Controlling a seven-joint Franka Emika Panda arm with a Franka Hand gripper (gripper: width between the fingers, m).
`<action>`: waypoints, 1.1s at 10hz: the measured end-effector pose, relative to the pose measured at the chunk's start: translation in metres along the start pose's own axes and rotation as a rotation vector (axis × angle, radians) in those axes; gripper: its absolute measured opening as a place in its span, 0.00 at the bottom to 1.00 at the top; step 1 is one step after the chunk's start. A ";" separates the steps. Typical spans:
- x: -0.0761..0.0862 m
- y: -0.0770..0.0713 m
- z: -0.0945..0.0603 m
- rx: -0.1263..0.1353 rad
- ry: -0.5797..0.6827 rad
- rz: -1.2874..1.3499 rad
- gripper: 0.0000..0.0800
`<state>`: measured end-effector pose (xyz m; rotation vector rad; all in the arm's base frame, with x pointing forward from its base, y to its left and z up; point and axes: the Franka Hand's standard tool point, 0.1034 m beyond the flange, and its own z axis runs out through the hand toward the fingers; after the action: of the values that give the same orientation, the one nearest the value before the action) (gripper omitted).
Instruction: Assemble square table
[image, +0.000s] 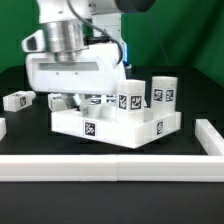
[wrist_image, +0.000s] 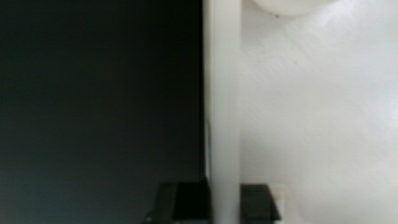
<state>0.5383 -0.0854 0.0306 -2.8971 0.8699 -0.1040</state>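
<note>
The square table top (image: 115, 125) lies on the black surface in the middle of the exterior view, a white tray with a tag on its front wall. White tagged legs (image: 163, 92) (image: 131, 98) stand upright in it toward the exterior view's right. My gripper (image: 68, 100) reaches down onto the top's left rim. In the wrist view the thin white rim (wrist_image: 217, 110) runs between my two dark fingers (wrist_image: 180, 204), and my gripper (wrist_image: 217, 205) is shut on it. The tray floor (wrist_image: 302, 110) and a round corner hole (wrist_image: 285, 5) show beside it.
A loose white tagged leg (image: 17, 101) lies on the black surface at the exterior view's left. Another white piece (image: 2, 128) shows at the left edge. A long white bar (image: 110, 165) edges the surface in front, with a side bar running back at the right.
</note>
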 end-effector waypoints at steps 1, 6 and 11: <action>0.004 -0.001 -0.001 -0.006 0.031 -0.112 0.07; 0.017 0.004 0.004 -0.048 -0.035 -0.697 0.07; 0.017 -0.033 0.007 -0.108 -0.075 -1.189 0.07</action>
<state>0.5710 -0.0667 0.0290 -3.0181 -0.9422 -0.0391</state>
